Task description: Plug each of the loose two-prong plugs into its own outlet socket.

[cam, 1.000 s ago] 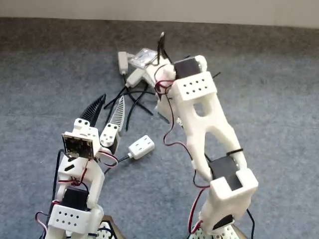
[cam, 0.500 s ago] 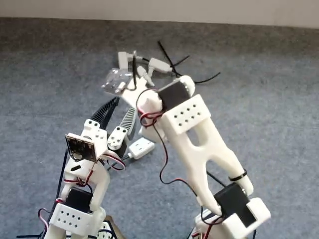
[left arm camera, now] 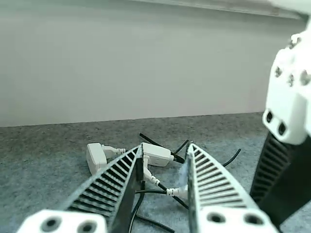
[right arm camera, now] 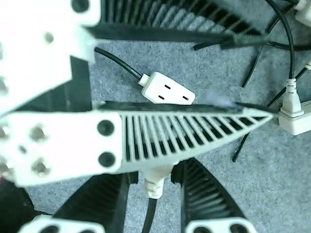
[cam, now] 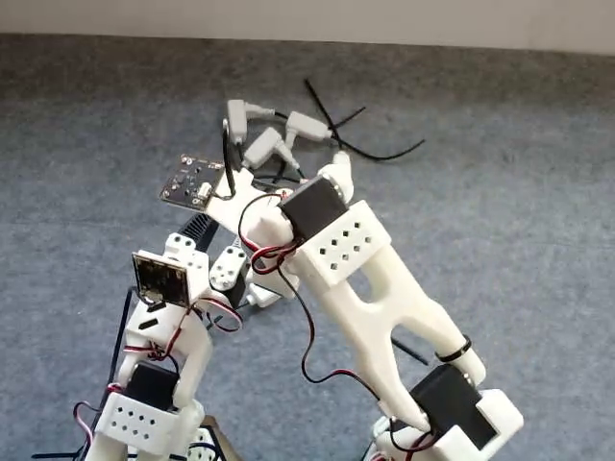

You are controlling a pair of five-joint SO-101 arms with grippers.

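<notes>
We see two white robot arms over a grey tabletop (cam: 519,211). The right arm (cam: 384,307) leans far over toward the left arm (cam: 159,365), and the two cross near the middle. The right claw (right arm camera: 154,177) points down. A white plug (right arm camera: 154,187) sits between its two black fingers (right arm camera: 97,201), and the plug's black cord (right arm camera: 148,216) runs back toward the camera. The claw is squeezed in on that plug, with just room for the plug in the gap. The tip of the plug is hidden behind a finger of the other claw, so we cannot tell how close it is to the holes. Just past that finger, the white outlet socket (right arm camera: 165,92) lies flat on the tabletop. Its slots face up and its own black cord goes off from one end. The left claw (left arm camera: 165,150) has its two fingers a little apart at the tips, and it holds nothing. From the right wrist camera the socket shows between the left claw's two fingers, but we cannot tell if they touch it. Three more sockets with plugs (cam: 264,149) in them lie together at the far side of the tabletop, well apart from the socket. Thin black cords (cam: 384,154) are spread around them. Behind the tabletop stands a plain pale wall (left arm camera: 146,58).
</notes>
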